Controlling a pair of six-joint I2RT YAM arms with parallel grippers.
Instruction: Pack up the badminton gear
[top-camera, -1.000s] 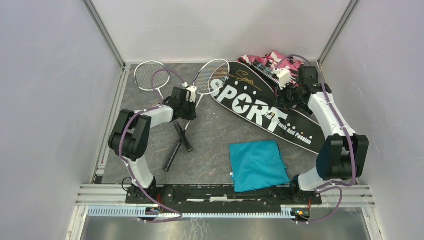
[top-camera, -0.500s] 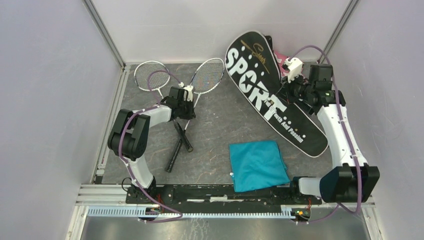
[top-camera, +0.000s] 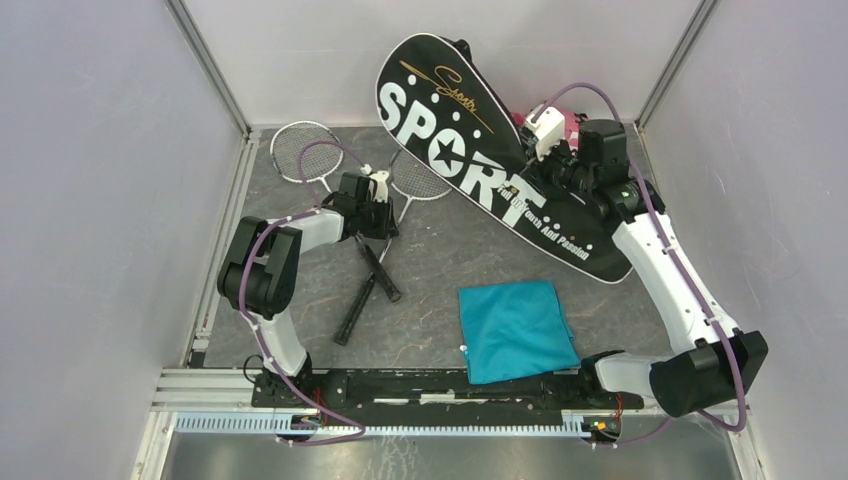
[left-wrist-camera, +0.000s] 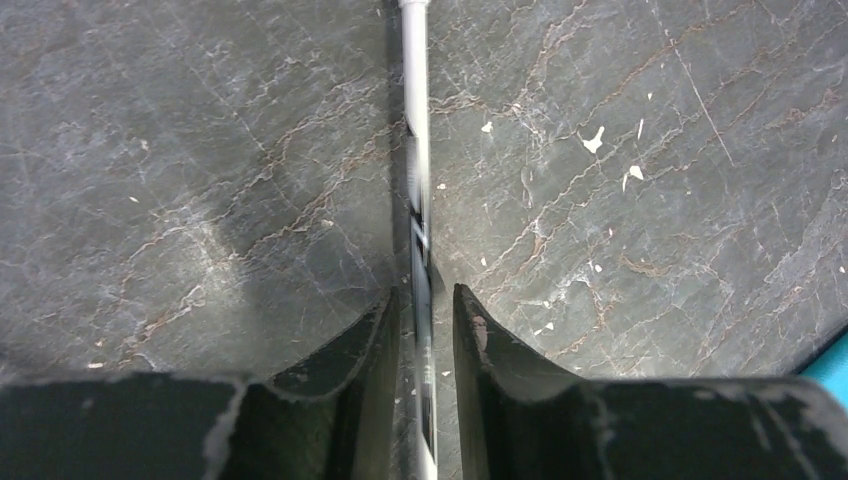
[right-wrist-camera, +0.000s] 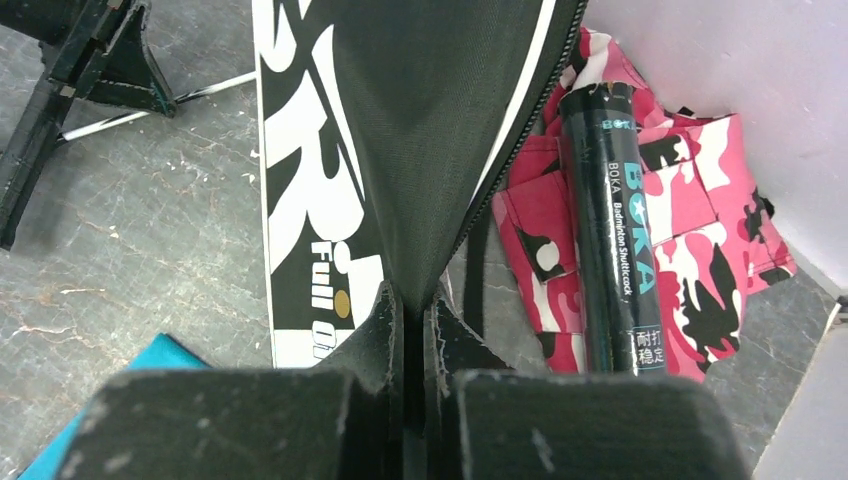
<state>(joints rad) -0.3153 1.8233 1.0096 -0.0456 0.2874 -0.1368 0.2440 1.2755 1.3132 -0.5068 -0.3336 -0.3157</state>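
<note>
Black racquet-shaped bag (top-camera: 488, 160) with white "SPORT" lettering, tilted upward.

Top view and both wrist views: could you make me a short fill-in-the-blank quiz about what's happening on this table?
1. The right gripper is shut on the edge of the black ___ marked SPORT.
2. The black tube lies on ___ camouflage fabric.
3. The left gripper straddles the shaft of a ___.
Missing words: bag; pink; racquet.
</note>
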